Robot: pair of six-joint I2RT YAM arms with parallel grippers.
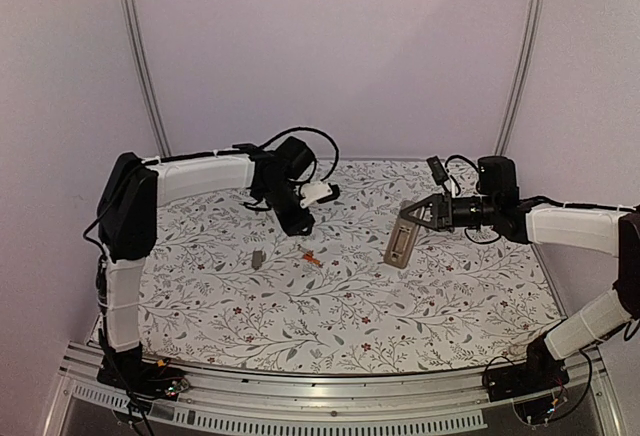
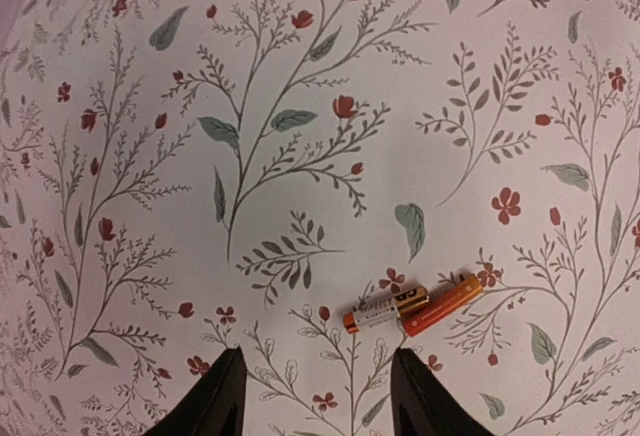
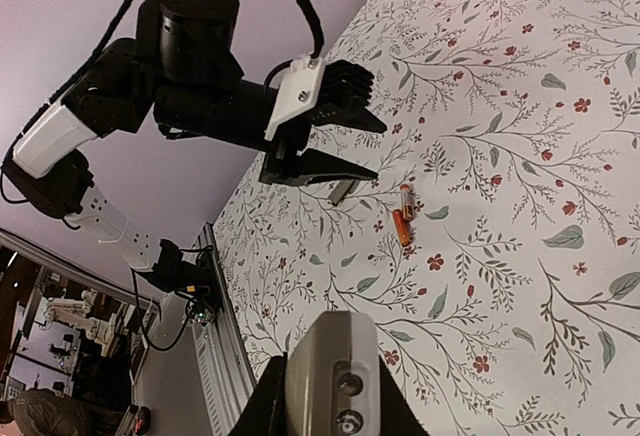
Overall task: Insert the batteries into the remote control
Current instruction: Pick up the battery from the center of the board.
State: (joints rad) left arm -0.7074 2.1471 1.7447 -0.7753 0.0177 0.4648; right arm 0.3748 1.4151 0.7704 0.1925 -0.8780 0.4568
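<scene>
Two orange-red batteries (image 1: 311,255) lie side by side on the floral cloth, mid-table. In the left wrist view they (image 2: 412,307) sit just ahead and right of my open, empty left gripper (image 2: 318,396), which hovers above the cloth (image 1: 295,221). My right gripper (image 1: 415,211) is shut on the remote control (image 1: 401,241) and holds it tilted above the cloth, right of centre, its grey-tan back showing. In the right wrist view the remote (image 3: 325,371) stands between the fingers, with the batteries (image 3: 403,214) beyond it.
A small flat grey plastic piece (image 1: 258,257) lies left of the batteries, also seen under the left gripper in the right wrist view (image 3: 342,190). The floral cloth (image 1: 340,316) covers the table. A metal rail (image 1: 300,396) runs along the near edge.
</scene>
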